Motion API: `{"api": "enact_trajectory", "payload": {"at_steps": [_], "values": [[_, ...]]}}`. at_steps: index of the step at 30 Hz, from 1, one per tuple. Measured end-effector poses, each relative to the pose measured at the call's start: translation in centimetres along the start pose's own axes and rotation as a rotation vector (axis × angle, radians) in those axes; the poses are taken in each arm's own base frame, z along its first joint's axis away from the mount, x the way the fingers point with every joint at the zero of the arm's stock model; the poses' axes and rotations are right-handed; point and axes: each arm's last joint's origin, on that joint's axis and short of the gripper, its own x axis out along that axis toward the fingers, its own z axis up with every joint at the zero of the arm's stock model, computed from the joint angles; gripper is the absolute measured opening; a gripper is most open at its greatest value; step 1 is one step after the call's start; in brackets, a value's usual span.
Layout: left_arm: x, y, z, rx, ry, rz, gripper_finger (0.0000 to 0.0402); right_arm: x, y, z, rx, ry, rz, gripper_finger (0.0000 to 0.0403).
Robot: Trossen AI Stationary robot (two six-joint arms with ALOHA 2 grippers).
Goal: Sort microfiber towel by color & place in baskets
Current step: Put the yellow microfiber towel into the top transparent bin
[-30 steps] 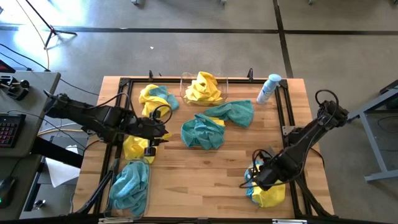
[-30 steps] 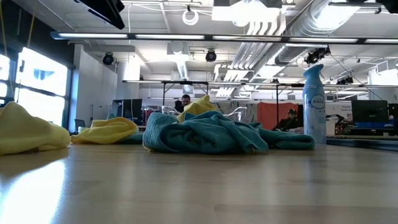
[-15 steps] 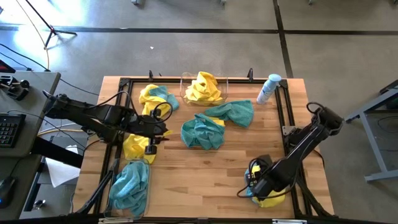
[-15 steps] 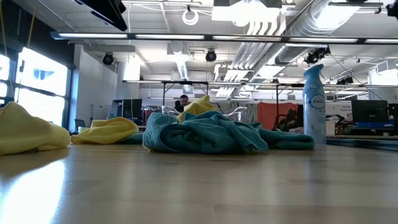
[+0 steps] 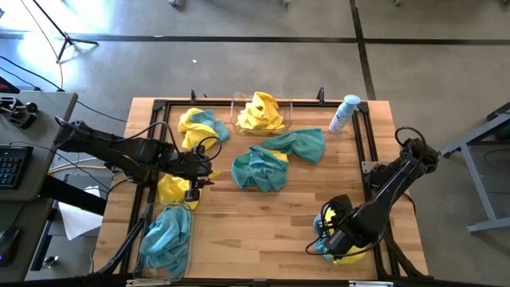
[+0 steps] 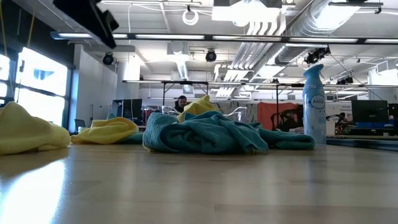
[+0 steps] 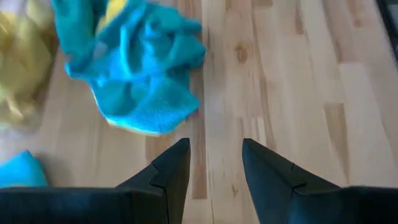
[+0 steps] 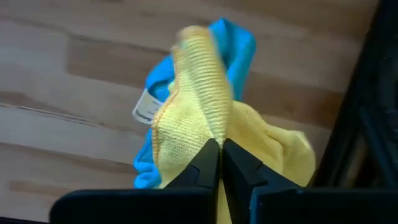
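Note:
My right gripper (image 5: 328, 239) (image 8: 221, 144) is shut on a yellow towel (image 5: 348, 253) that lies over a teal towel (image 8: 233, 43) at the table's near right corner. My left gripper (image 5: 207, 169) (image 7: 214, 146) is open and empty, above bare wood just left of the middle teal towel pile (image 5: 259, 169) (image 7: 137, 68). A yellow towel (image 5: 171, 190) lies under the left arm. The far clear basket (image 5: 239, 102) holds yellow towels (image 5: 261, 112). The near-left clear basket (image 5: 188, 239) holds a teal towel (image 5: 163, 235). My right gripper pinches a raised fold of the yellow towel (image 8: 202, 118) between its two fingers, coming from above. The fold stands up as a ridge ahead of the fingertips. The rest of the towel lies on the teal towel and the table.
A yellow-and-teal pile (image 5: 199, 126) lies at the far left, and another teal towel (image 5: 301, 143) lies right of centre. A white-and-blue spray bottle (image 5: 344, 113) stands at the far right. The black table frame (image 8: 367, 124) runs close beside the right gripper.
My right gripper has stayed at the yellow and teal pile at the near right corner.

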Motion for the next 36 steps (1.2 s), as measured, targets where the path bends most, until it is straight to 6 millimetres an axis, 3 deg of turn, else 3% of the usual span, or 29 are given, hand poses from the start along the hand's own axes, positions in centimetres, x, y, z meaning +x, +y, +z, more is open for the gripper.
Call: {"api": "enact_trajectory", "payload": {"at_steps": [5, 10, 16, 27, 36], "values": [[2.1, 0.1, -3.5, -0.103, 0.021, -0.014, 0.0136, -3.4, -0.3, 0.8, -0.005, -0.106, 0.028, 0.0005], [2.4, 0.2, -5.6, -0.191, -0.010, -0.032, 0.0136, -6.4, -0.1, 1.6, -0.026, -0.228, 0.207, 0.0003], [1.1, 0.2, -5.6, -0.212, -0.110, -0.062, 0.0136, -9.3, 0.8, 3.1, -0.038, -0.434, 0.408, 0.0001], [-0.6, 0.5, -5.6, -0.236, -0.205, -0.085, 0.0136, -14.2, 1.2, 5.7, -0.119, -0.734, 0.577, 0.0000], [-0.7, 0.5, -5.5, -0.237, -0.218, -0.088, 0.0136, -15.0, 2.5, 9.0, -0.130, -0.897, 0.521, 0.0000]]}}
